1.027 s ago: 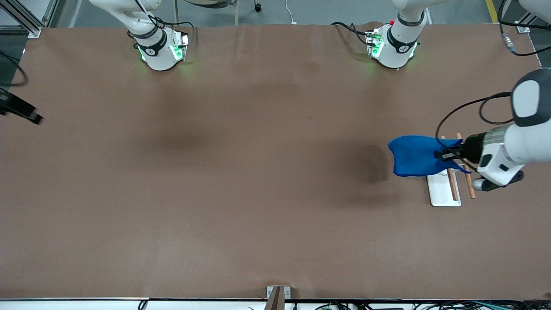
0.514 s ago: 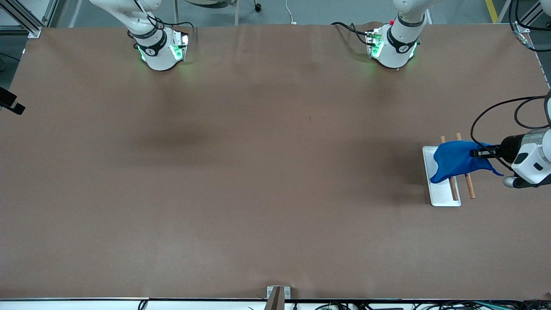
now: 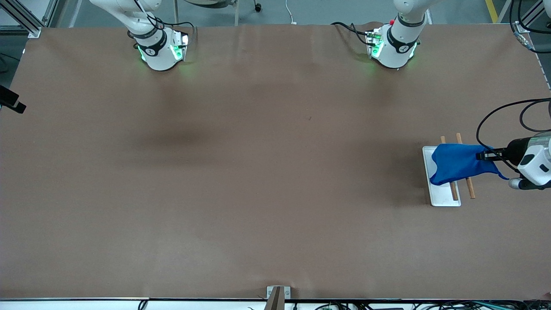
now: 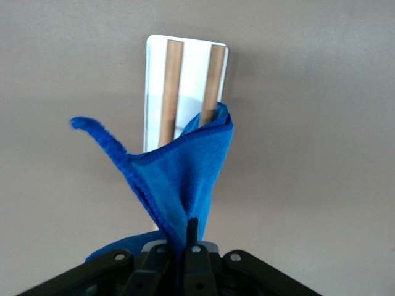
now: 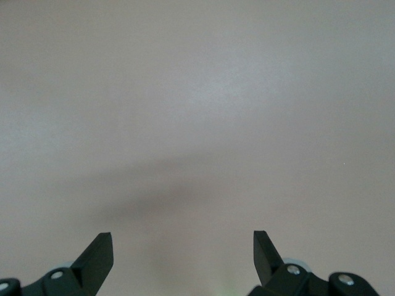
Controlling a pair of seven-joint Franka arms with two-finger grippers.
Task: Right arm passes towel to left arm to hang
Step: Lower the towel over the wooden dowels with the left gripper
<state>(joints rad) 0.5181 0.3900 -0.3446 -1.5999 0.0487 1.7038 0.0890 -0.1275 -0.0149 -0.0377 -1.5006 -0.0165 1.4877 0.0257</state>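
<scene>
The small bright blue cloth towel (image 3: 456, 162) hangs bunched from the left arm's black two-finger gripper (image 3: 487, 156), whose fingers are pinched tight on one gathered edge of the fabric. The cloth is draped over a pair of thin wooden rods (image 3: 468, 187) that stand above a flat white rectangular base plate (image 3: 443, 199) at the left arm's end of the brown table (image 3: 258, 172). From the front the towel covers the middle of both rods, whose ends show above and below the blue fabric, and it overlaps the part of the white plate farther from the camera. In the left wrist view the towel (image 4: 179, 179) rises from the closed gripper (image 4: 185, 243) in a folded peak, one corner curling out free to the side, while its upper fold lies against one of the two rods (image 4: 213, 77) on the white plate (image 4: 188, 61). The right arm waits at its own end of the table. Its black gripper (image 5: 183, 246) hovers over bare brown tabletop with its fingers spread wide and nothing between them, and in the front view only a dark piece (image 3: 10, 103) of it shows at the table's edge.
</scene>
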